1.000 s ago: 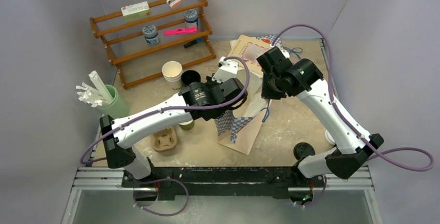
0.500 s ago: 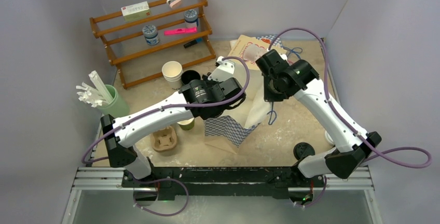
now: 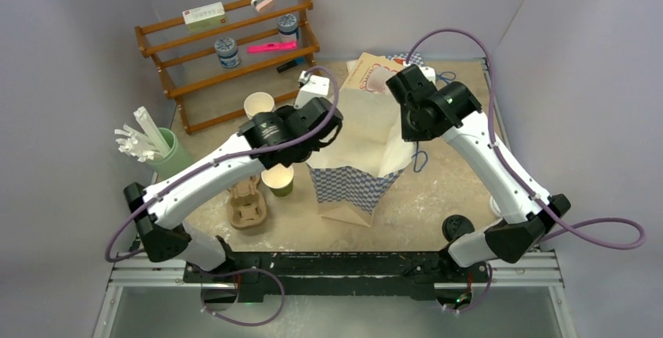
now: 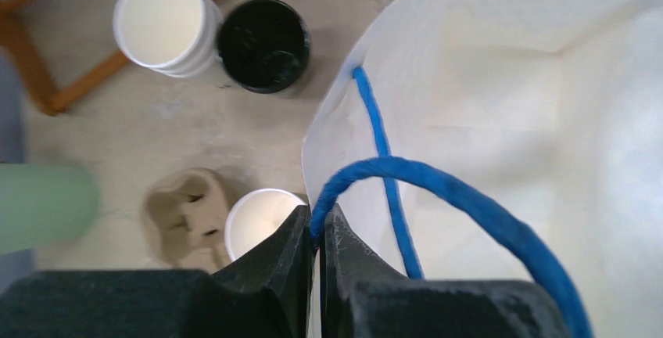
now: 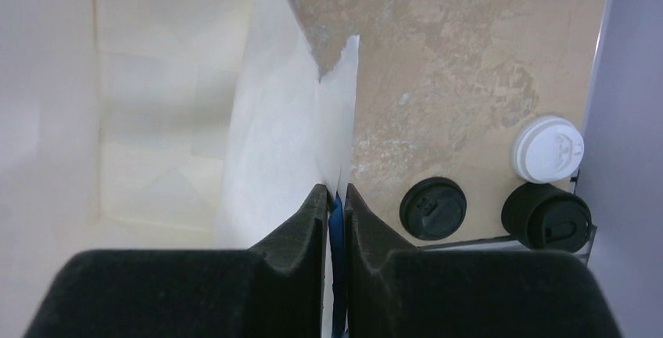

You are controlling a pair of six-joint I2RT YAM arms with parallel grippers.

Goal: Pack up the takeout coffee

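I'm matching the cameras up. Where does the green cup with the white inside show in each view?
Top external: green cup left of centre, between the pulp cup carrier and the paper bag.
Left wrist: bottom, left of centre; only its white inside shows.
Right wrist: not in it.
Shared landmark: the paper bag, in all three views.

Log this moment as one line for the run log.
paper bag: upright, open | left gripper: shut on its rim | right gripper: shut on opposite rim | black cup: outside bag, unlidded
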